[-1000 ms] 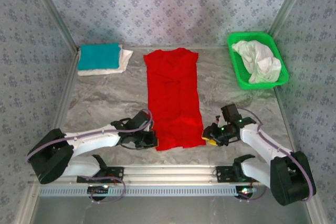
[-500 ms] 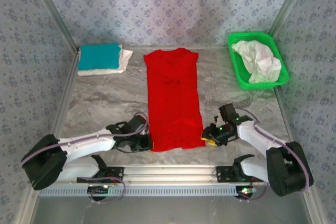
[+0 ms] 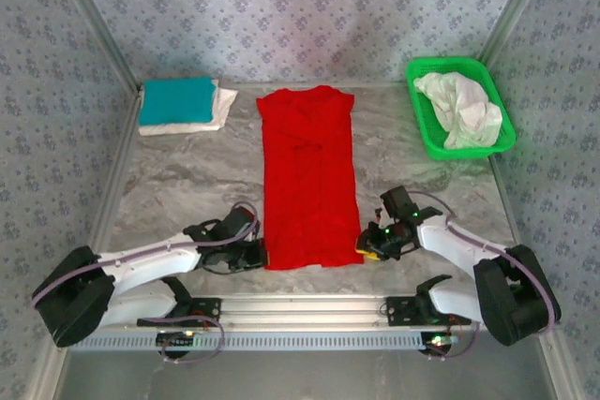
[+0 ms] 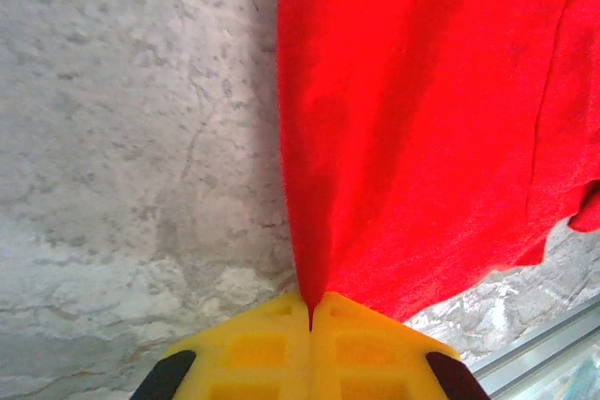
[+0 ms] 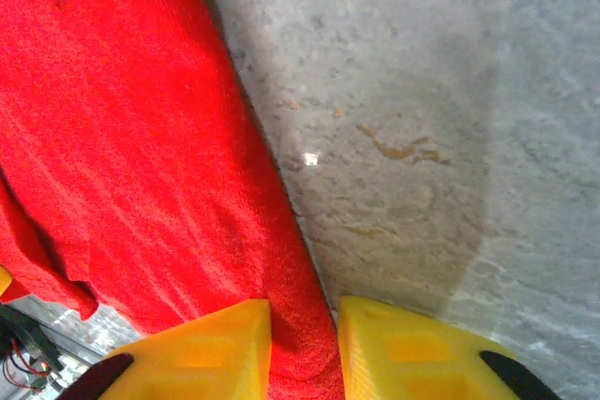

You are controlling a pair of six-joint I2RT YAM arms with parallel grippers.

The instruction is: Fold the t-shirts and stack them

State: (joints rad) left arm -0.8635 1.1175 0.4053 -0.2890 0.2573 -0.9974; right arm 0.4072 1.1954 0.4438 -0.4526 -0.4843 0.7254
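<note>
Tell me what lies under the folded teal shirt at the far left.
A folded white shirt lies under the teal shirt, its edges showing on the right and near sides. Its middle is covered; anything else stacked there cannot be seen.

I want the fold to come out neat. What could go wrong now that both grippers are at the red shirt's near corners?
The left gripper pinches just a thin tip of the red t-shirt, so it might slip out when lifted. The right gripper is still closing around more of the cloth, so the fold may come out crooked.
</note>
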